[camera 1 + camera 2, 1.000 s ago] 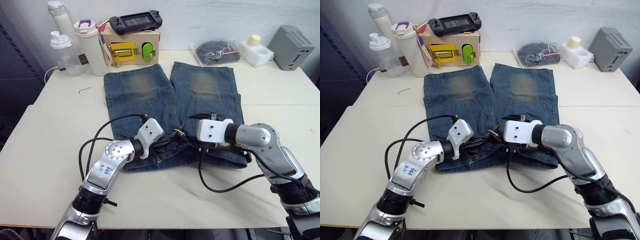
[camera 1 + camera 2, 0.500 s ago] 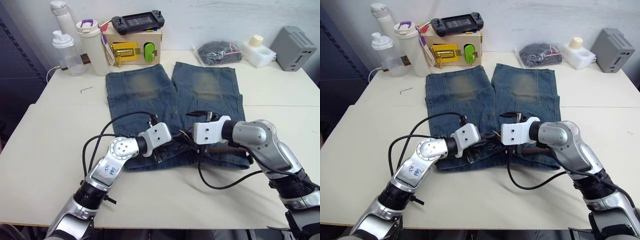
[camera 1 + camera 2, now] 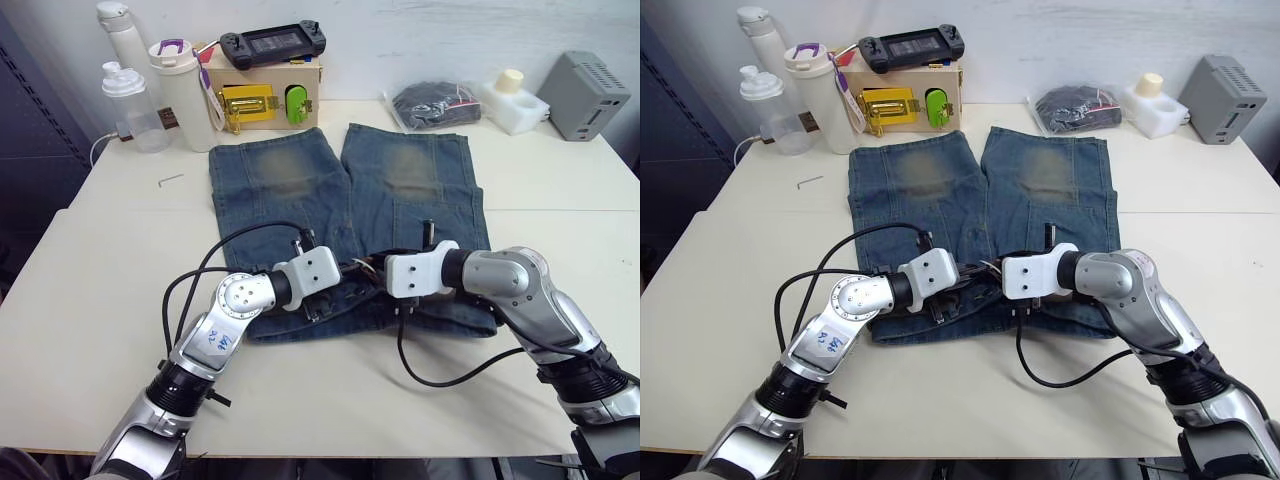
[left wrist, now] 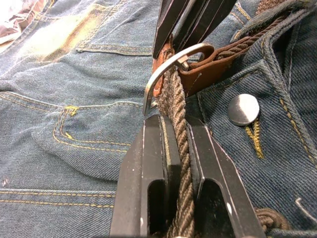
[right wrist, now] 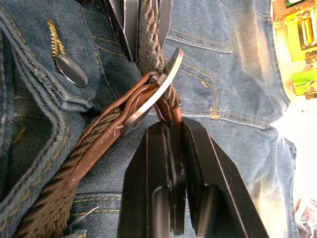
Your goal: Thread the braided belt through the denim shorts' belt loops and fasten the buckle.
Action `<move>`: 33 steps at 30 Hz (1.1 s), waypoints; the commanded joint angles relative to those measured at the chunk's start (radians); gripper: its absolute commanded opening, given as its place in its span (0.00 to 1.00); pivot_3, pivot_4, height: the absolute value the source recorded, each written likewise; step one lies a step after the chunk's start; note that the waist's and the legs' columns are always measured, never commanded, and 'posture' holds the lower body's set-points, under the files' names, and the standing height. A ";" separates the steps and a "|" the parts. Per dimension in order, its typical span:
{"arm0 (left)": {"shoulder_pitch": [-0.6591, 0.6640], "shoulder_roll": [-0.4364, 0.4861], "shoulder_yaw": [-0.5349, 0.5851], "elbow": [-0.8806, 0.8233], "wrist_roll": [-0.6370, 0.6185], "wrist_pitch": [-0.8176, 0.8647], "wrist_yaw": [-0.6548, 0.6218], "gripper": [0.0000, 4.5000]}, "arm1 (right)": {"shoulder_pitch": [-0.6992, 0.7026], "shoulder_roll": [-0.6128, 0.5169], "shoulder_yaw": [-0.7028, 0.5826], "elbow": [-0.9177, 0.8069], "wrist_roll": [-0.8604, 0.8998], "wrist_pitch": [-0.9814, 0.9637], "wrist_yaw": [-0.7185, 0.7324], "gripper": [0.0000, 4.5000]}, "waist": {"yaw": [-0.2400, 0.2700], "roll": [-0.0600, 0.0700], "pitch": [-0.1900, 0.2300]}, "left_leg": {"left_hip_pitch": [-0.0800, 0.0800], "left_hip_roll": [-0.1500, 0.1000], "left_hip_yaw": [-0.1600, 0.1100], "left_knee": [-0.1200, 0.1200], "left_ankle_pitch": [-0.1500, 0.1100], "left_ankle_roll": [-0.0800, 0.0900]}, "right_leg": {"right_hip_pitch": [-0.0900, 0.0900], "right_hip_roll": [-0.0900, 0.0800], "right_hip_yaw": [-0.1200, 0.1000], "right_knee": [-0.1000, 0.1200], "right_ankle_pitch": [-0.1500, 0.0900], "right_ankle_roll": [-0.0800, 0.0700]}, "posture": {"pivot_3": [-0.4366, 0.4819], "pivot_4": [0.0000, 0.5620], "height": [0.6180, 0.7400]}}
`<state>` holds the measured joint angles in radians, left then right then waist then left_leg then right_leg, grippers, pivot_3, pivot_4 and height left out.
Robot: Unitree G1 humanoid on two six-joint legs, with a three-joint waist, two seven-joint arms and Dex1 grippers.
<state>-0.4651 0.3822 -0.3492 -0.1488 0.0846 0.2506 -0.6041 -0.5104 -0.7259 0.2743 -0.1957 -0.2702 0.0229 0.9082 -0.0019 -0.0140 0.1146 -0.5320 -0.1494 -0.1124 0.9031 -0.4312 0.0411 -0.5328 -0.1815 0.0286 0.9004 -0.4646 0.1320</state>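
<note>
The denim shorts (image 3: 290,180) lie flat on the table, legs pointing away from me, waistband under both arms. My left gripper (image 4: 174,124) is shut on the braided belt (image 4: 177,163) just short of the silver buckle (image 4: 163,67). My right gripper (image 5: 173,126) faces it from the other side of the buckle (image 5: 161,84), shut on the belt's brown leather part. The two grippers meet tip to tip at the fly, beside the metal button (image 4: 242,109). The belt runs on along the waistband (image 5: 44,208). The belt loops are hidden under my arms.
At the table's far edge stand three bottles (image 3: 185,90), a wooden box with a yellow latch (image 3: 262,100), a game console (image 3: 272,42) on it, a black bag (image 3: 432,103), white foam (image 3: 510,100) and a grey box (image 3: 587,95). A small hex key (image 3: 171,181) lies left of the shorts.
My right gripper has gone from open to shut on the belt's leather part at the buckle. Both arms have drawn closer together at the fly; the left grip is unchanged.
</note>
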 commanded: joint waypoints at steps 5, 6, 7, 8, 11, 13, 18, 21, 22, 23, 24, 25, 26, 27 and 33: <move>0.016 -0.052 0.101 -0.075 -0.133 0.067 -0.026 0.27 | 0.009 0.011 -0.024 -0.052 0.020 0.020 -0.007 0.00 | 0.000 0.000 0.000 | 0.000 0.000 0.000 0.000 0.000 0.000 | 0.000 0.000 0.000 0.000 0.000 0.000 | 0.48 0.27 0.22; 0.020 -0.061 0.132 -0.094 -0.168 0.106 -0.024 0.37 | 0.011 0.013 -0.026 -0.056 0.021 0.027 -0.008 0.00 | -0.001 0.000 0.000 | 0.000 0.000 0.000 0.000 0.000 0.000 | 0.000 0.000 0.000 0.000 0.000 0.000 | 0.48 0.27 0.22; 0.025 -0.066 0.164 -0.117 -0.215 0.154 -0.032 0.48 | 0.012 0.014 -0.029 -0.058 0.022 0.033 -0.009 0.00 | -0.001 0.000 0.000 | 0.000 0.000 0.000 0.000 0.000 0.000 | 0.000 0.000 0.000 0.000 0.000 0.000 | 0.48 0.27 0.22; 0.034 -0.068 0.206 -0.148 -0.287 0.215 -0.048 0.56 | 0.013 0.015 -0.031 -0.060 0.023 0.040 -0.009 0.00 | -0.002 0.000 0.000 | 0.000 0.000 0.000 0.000 0.000 0.000 | 0.000 0.000 0.000 0.000 0.000 0.000 | 0.48 0.27 0.22; 0.061 -0.059 0.331 -0.211 -0.488 0.373 -0.089 0.73 | 0.012 0.017 -0.037 -0.063 0.023 0.057 -0.015 0.00 | -0.008 0.000 0.000 | 0.000 0.000 -0.001 -0.001 0.000 0.000 | -0.001 0.000 0.000 0.000 0.000 0.000 | 0.48 0.27 0.22; 0.104 0.010 0.387 -0.224 -0.561 0.437 -0.146 0.73 | 0.011 0.016 -0.040 -0.063 0.022 0.064 -0.021 0.00 | -0.012 0.000 0.000 | 0.000 0.000 -0.001 -0.001 0.000 0.000 | -0.001 0.000 0.000 0.001 0.000 0.000 | 0.48 0.27 0.22; 0.089 0.057 0.492 -0.100 -0.586 0.431 -0.111 0.61 | 0.013 0.016 -0.047 -0.064 0.024 0.071 -0.033 0.00 | -0.017 0.000 0.000 | 0.001 0.001 -0.002 -0.001 0.000 0.000 | 0.000 0.000 -0.001 0.001 0.000 0.000 | 0.48 0.27 0.22; 0.067 0.087 0.454 0.018 -0.488 0.352 -0.088 0.34 | 0.017 0.013 -0.055 -0.069 0.028 0.069 -0.042 0.00 | -0.013 0.000 0.000 | 0.001 0.000 -0.002 0.000 0.000 0.000 | 0.001 0.000 -0.001 0.001 0.000 0.000 | 0.48 0.27 0.22; 0.067 0.106 0.417 0.052 -0.438 0.317 -0.090 0.22 | 0.020 0.011 -0.059 -0.073 0.029 0.067 -0.045 0.00 | -0.014 0.000 0.000 | 0.001 0.000 -0.002 0.000 0.000 0.000 | 0.001 0.000 -0.001 0.001 0.000 0.000 | 0.48 0.27 0.22; 0.067 0.119 0.390 0.073 -0.407 0.292 -0.092 0.13 | 0.021 0.009 -0.061 -0.075 0.029 0.065 -0.047 0.00 | -0.015 0.000 0.000 | 0.001 0.000 -0.002 0.000 0.000 0.000 | 0.001 0.000 -0.001 0.001 0.000 0.000 | 0.48 0.27 0.22; 0.065 0.133 0.355 0.101 -0.364 0.263 -0.091 0.04 | 0.025 0.007 -0.069 -0.082 0.031 0.064 -0.053 0.00 | -0.015 0.000 0.000 | 0.001 0.000 -0.001 -0.001 0.000 0.000 | 0.000 0.000 0.000 0.001 0.000 0.000 | 0.48 0.27 0.22; 0.066 0.147 0.320 0.123 -0.329 0.232 -0.100 0.01 | 0.030 0.003 -0.081 -0.089 0.034 0.064 -0.057 0.00 | -0.015 0.000 0.000 | 0.001 0.000 -0.001 -0.001 0.000 0.000 | 0.000 0.000 0.000 0.001 0.000 0.000 | 0.48 0.27 0.22; 0.073 0.164 0.280 0.143 -0.288 0.199 -0.112 0.01 | 0.036 -0.010 -0.110 -0.094 0.039 0.056 -0.064 0.00 | -0.015 0.000 0.000 | 0.000 0.000 -0.001 -0.001 0.000 0.000 | 0.000 0.000 0.000 0.001 0.000 0.000 | 0.48 0.27 0.22; 0.077 0.175 0.253 0.158 -0.261 0.174 -0.122 0.01 | 0.041 -0.020 -0.130 -0.097 0.044 0.050 -0.069 0.00 | -0.013 0.000 0.000 | 0.000 0.000 -0.001 -0.001 0.000 0.000 | 0.000 0.000 0.000 0.001 0.000 0.000 | 0.48 0.27 0.22; 0.093 0.187 0.193 0.202 -0.201 0.082 -0.141 0.01 | 0.033 -0.069 -0.279 -0.080 0.103 0.059 -0.103 0.00 | -0.002 0.000 0.000 | 0.001 0.000 -0.001 0.000 0.000 0.000 | 0.000 0.000 0.000 0.001 0.000 0.000 | 0.48 0.27 0.22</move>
<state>-0.4068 0.5643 -0.1049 0.0108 -0.1634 0.3411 -0.7296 -0.4525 -0.7797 0.0760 -0.2616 -0.1959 0.0867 0.8431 -0.0043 -0.0136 0.1144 -0.5312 -0.1496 -0.1130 0.9031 -0.4311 0.0407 -0.5325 -0.1819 0.0284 0.9018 -0.4646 0.1320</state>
